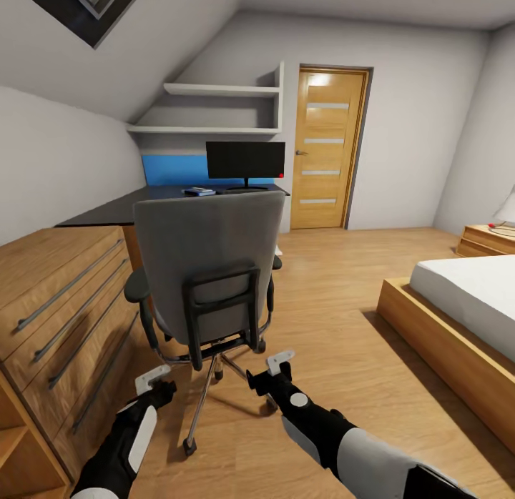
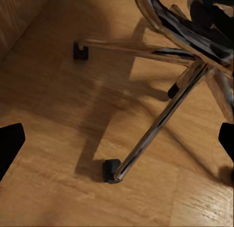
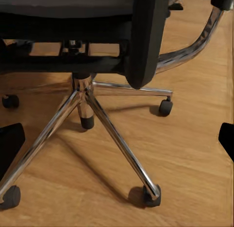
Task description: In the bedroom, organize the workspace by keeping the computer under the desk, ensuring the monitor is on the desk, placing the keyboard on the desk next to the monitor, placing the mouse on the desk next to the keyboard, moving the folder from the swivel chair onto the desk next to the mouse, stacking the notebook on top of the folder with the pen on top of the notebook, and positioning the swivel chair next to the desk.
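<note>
The grey swivel chair (image 1: 207,263) stands in the middle of the floor with its tall back towards me, in front of the black desk (image 1: 114,209). The black monitor (image 1: 245,161) stands on the desk's far end. Left of its base lies a small flat bluish thing (image 1: 199,191), too small to name. My left gripper (image 1: 159,383) is open low by the chair's chrome base (image 2: 161,120), holding nothing. My right gripper (image 1: 269,370) is open just behind the same base (image 3: 83,98), also holding nothing. Both sets of black fingertips (image 2: 10,144) (image 3: 10,144) stand wide apart.
A light-wood drawer chest (image 1: 64,306) lines the left side. A bed (image 1: 465,306) with a wood frame fills the right, with a nightstand (image 1: 486,239) beyond it. A wooden door (image 1: 325,149) is at the back, beside wall shelves (image 1: 222,91) and a blue wall panel (image 1: 172,170).
</note>
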Robot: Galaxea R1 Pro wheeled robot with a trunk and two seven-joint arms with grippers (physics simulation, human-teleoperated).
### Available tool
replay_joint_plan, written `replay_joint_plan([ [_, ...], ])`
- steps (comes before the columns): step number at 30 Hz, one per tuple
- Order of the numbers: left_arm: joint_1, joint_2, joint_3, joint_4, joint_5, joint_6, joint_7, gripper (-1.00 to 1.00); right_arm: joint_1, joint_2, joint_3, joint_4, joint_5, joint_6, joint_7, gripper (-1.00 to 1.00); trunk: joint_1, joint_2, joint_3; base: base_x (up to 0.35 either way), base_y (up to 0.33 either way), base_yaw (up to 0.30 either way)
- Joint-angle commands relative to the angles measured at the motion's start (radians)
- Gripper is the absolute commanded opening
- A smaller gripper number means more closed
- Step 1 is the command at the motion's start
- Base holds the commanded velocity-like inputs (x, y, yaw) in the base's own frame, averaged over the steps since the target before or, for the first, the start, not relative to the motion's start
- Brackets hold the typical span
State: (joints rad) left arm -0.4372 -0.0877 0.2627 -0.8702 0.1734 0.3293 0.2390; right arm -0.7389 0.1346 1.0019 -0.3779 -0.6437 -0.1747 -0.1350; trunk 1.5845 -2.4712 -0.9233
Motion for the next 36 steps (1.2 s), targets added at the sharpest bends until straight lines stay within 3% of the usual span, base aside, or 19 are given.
replay_joint_plan([
  [1,0.0,-0.001,0.002,-0.017,0.011,0.004,0.005,1.0,-0.004,0.0,0.009,0.0,-0.009,-0.002,-0.006,1.0,0.0,0.0,-0.001,0.0,0.0,0.0],
  [7,0.0,-0.002,0.002,-0.038,0.013,0.004,0.007,1.0,-0.012,0.0,0.011,-0.001,-0.008,0.004,-0.005,1.0,0.0,0.0,-0.001,0.0,0.0,0.0],
  [16,0.0,0.0,0.003,0.056,0.012,0.002,0.001,1.0,-0.015,-0.004,0.015,-0.001,-0.008,0.002,-0.005,1.0,0.0,0.0,-0.001,0.021,0.0,0.0],
  [36,0.0,0.015,0.005,0.068,0.011,0.002,-0.001,1.0,-0.014,-0.004,0.017,-0.001,-0.007,0.001,-0.005,1.0,0.0,0.0,-0.001,0.12,0.0,0.0],
])
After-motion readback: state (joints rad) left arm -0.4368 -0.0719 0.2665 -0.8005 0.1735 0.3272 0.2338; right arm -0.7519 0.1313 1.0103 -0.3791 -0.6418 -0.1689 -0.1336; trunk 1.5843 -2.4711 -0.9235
